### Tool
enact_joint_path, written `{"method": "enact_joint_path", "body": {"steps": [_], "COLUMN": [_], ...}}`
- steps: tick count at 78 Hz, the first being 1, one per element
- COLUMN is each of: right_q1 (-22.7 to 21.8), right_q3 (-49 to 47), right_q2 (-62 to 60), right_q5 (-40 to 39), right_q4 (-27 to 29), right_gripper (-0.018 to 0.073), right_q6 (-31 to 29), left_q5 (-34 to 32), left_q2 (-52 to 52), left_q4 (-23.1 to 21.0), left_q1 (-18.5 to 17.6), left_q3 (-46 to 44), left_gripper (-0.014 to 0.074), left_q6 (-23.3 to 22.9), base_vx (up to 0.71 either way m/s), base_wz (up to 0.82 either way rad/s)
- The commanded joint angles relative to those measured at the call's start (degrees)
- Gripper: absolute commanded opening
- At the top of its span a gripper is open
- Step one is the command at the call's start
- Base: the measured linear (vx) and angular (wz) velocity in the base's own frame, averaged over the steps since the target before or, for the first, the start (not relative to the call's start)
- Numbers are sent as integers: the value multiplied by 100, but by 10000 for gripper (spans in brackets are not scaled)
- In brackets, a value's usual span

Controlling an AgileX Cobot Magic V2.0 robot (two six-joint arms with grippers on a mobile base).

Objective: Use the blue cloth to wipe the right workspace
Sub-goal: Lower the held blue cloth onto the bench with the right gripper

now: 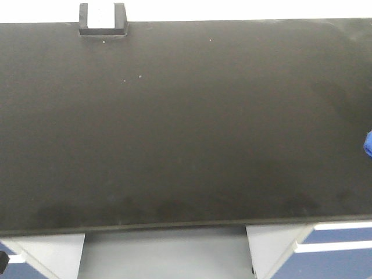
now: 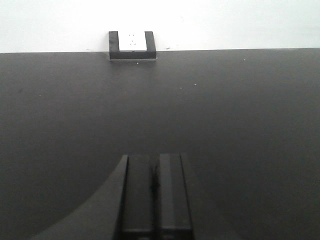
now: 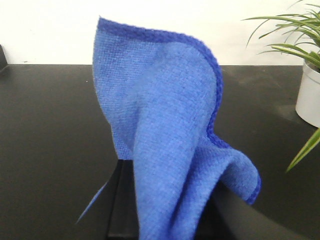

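The blue cloth (image 3: pixel 165 130) stands up in soft folds between the fingers of my right gripper (image 3: pixel 167 200), which is shut on it; only a blue corner (image 1: pixel 368 143) shows at the right edge of the front view. The right workspace (image 1: pixel 186 128) is a wide matte black benchtop, with faint smudges along its near edge. My left gripper (image 2: pixel 155 172) hovers low over the benchtop with its two black fingers pressed together and nothing between them. Only a small black tip of my left arm shows at the lower left edge of the front view.
A small black outlet box with a white face (image 1: pixel 103 23) sits at the benchtop's back edge, left of centre, against a white wall. A potted plant in a white pot (image 3: pixel 309 92) stands on the bench to the right of the cloth. Blue cabinet fronts (image 1: pixel 337 244) lie below the front edge.
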Motion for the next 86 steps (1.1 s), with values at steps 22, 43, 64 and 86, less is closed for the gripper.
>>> {"method": "enact_joint_path", "body": {"steps": [22,43,64,86], "right_q1": [-9,-9,-9,-9], "right_q3": [-184,-184,-184,-184], "right_q2": [26,26,26,26], "right_q5": [-508,-508,-508,-563], "right_q4": [-57,-57,-57,-23], "right_gripper": [-7,-7,-7,-7], "right_q6": [-30,-30,-30,-2], "left_q5": [-467,-467,-467,-467], "left_q2": [-57,-57,-57,-57], "left_q4": [-19,-19,-19,-19], "left_q1": [-1,-1,-1,-1], "left_q3": [-142,-142,-142,-142], "left_gripper": [-6,-6,-6,-6], "left_q6": [6,6,6,6], "base_vx": [9,0,0,0], "base_wz": [1,0,0,0]}}
